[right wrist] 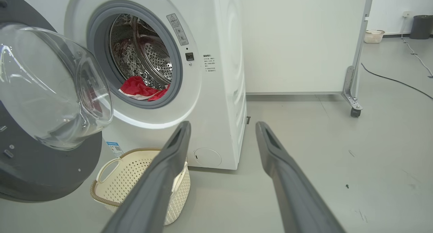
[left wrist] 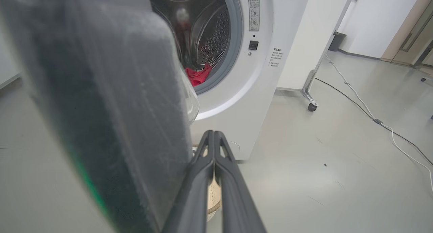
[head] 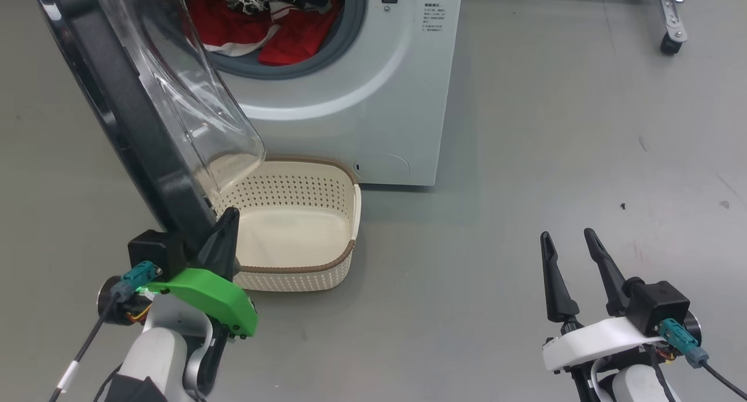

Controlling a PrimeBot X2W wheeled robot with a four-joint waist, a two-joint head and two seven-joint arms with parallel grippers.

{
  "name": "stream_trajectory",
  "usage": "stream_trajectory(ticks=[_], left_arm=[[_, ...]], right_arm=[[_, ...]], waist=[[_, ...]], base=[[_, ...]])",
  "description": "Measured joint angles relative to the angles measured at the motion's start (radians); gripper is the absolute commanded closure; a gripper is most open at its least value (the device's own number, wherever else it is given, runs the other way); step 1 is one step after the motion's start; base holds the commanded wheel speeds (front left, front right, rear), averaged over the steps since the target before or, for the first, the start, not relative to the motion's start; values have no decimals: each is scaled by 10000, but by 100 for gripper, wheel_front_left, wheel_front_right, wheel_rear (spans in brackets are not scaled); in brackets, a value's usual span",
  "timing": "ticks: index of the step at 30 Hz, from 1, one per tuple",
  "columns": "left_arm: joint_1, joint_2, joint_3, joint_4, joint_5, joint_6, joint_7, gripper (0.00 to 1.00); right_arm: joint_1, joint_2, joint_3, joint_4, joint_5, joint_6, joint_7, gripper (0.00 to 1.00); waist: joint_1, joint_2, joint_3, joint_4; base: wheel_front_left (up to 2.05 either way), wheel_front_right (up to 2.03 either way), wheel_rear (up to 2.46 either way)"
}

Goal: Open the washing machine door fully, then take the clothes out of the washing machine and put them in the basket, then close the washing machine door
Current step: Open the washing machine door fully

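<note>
Step, likely: door opening. Your left gripper [head: 229, 216], fingers pressed together, sits at the washing machine door [head: 133, 119] lower rim; right gripper [head: 569, 240] spread wide, well clear. Next: swing it wider.

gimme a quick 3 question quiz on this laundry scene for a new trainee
1. True or false: the basket holds none of the clothes.
2. Which has its fingers spread apart: the left hand or the right hand?
3. Fill in: the red clothes lie inside the ___.

Key:
1. True.
2. The right hand.
3. washing machine.
</note>
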Motion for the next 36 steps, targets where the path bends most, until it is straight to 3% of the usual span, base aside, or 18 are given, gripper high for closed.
stream_trajectory(ticks=[20, 36], left_arm=[[7, 33, 500, 255, -261, 140, -445, 100], [21, 495, 1572, 197, -767, 362, -840, 100]], right_arm=[[58, 13, 130, 117, -167, 90, 0, 0], [-22, 2, 577, 209, -466, 100, 0, 0]], waist=[[0, 0, -68, 1500], [0, 0, 626, 1796]], base=[[0, 0, 0], [0, 0, 0]])
